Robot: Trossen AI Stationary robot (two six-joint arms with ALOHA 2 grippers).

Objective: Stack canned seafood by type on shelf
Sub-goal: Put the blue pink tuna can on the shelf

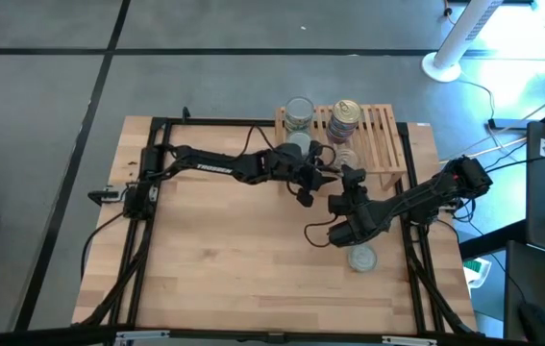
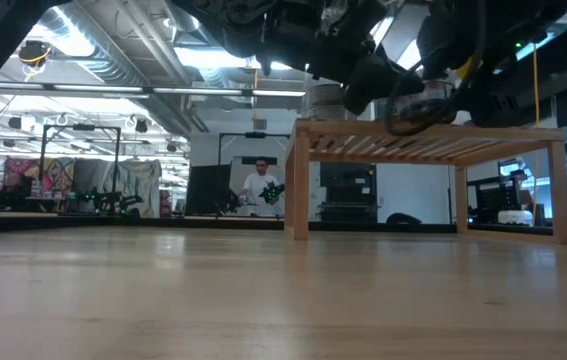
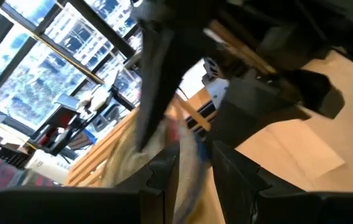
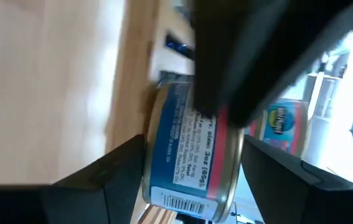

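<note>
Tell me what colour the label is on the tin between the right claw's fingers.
Blue with a red band and white text, on the tin; the right wrist view shows it best.

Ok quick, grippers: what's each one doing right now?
Left gripper: closed on a can, by the shelf.
Right gripper: fingers either side of a blue-label can; cannot tell if it grips.
</note>
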